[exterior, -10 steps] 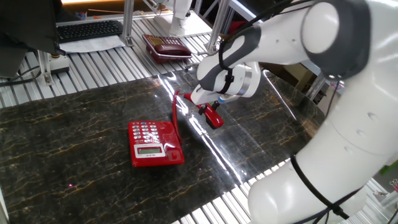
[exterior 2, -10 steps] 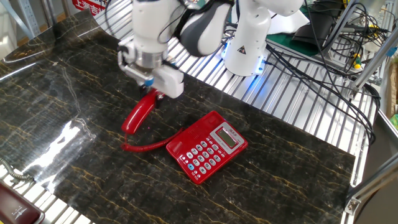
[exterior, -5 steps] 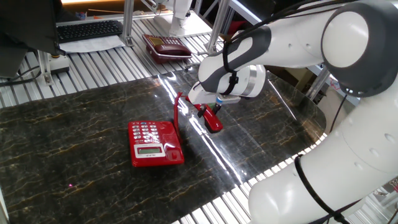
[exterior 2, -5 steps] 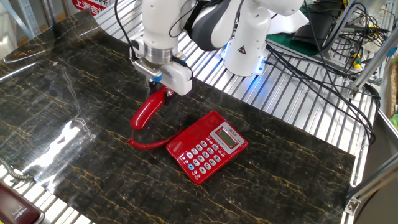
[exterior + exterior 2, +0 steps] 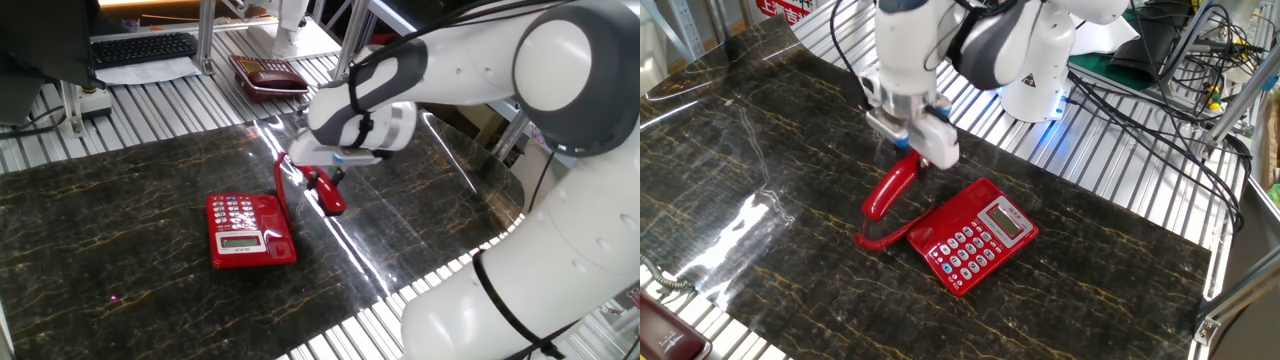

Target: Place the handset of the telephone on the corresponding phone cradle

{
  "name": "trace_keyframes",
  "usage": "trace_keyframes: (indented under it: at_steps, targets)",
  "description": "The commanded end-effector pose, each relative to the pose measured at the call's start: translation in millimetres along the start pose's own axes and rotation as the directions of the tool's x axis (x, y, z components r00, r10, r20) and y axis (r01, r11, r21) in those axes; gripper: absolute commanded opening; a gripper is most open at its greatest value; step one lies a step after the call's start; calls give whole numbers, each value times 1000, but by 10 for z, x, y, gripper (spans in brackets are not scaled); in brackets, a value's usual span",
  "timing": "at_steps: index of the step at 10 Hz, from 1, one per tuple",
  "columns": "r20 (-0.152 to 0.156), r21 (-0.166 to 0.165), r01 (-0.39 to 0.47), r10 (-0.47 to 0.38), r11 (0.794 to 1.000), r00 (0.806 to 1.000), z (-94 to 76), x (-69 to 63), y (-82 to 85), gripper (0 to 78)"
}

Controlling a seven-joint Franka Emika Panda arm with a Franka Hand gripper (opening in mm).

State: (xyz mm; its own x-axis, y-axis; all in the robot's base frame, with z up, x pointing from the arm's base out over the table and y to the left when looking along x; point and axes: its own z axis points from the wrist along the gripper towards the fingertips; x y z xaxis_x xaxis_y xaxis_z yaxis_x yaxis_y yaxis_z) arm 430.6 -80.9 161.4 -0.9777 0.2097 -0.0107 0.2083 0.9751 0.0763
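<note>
Other fixed view, near to far: corner of darker maroon phone (image 5: 665, 338) at bottom-left edge, well apart from everything else. Next, small bright red squarish desk phone base (image 5: 975, 236) flat on dark marbled tabletop (image 5: 760, 170), pale keypad toward camera, greenish-grey LCD behind it. Long narrow recessed cradle strip (image 5: 940, 213) along base's upper-left edge, unoccupied. Red cord (image 5: 880, 240) looped on tabletop from base's left corner. Glossy bright red elongated plastic handset (image 5: 889, 187) just beside cradle side of base, tilted, upper end clamped in two-finger gripper (image 5: 917, 158), lower end down near tabletop; contact with surface not resolvable. Fingers closed onto handset's upper end. White Franka arm (image 5: 915, 50) overhead, base on slatted metal surface (image 5: 1110, 160) behind. Same from one fixed view: handset (image 5: 324, 190) gripped off right side of phone base (image 5: 249, 229), not on it.
</note>
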Motion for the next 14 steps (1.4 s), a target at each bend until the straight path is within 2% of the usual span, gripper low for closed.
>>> trace_keyframes:
  at_steps: [1,3,7,10,11,12,13,14]
  targets:
    - [-79,33,-62,64,998,995,3,-244,208,11]
    - [-75,55,-85,89,995,993,20,-320,242,11]
    - [-72,51,-150,154,987,986,31,-313,241,11]
    - [-68,63,-199,203,978,977,30,-314,242,11]
    - [-60,84,-211,216,974,974,30,-314,242,11]
    - [-1,192,-103,105,976,994,30,-314,242,11]
    - [1,209,-19,19,978,1000,30,-314,242,11]
    - [-26,181,61,-58,982,998,30,-314,242,11]
